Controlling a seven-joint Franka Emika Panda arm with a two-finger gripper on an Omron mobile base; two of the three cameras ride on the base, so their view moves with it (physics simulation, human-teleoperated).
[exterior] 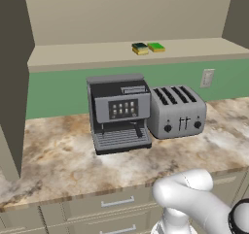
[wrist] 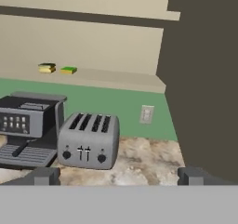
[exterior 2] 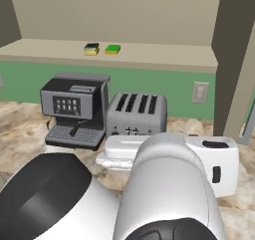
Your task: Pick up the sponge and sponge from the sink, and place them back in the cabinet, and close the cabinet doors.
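Two sponges lie side by side on the shelf (exterior: 87, 54) of the open beige cabinet: the dark-topped sponge (exterior: 139, 48) on the left and the bright green-topped sponge (exterior: 156, 47) on the right. The same pair appears as the dark sponge (exterior 2: 91, 49) and green sponge (exterior 2: 112, 49), and again as the dark sponge (wrist: 46, 68) and green sponge (wrist: 68, 70). My gripper (wrist: 118, 177) is open and holds nothing, well below and to the right of the sponges, near the counter. A cabinet door (exterior 2: 243, 79) stands open at the right. The sink is out of view.
A black and grey coffee machine (exterior: 119, 112) and a silver toaster (exterior: 177, 110) stand on the marbled counter (exterior: 53, 165) under the shelf. A dark brown panel (wrist: 204, 79) rises close at the right of the hand view. Another dark panel (exterior: 12, 82) stands at the left.
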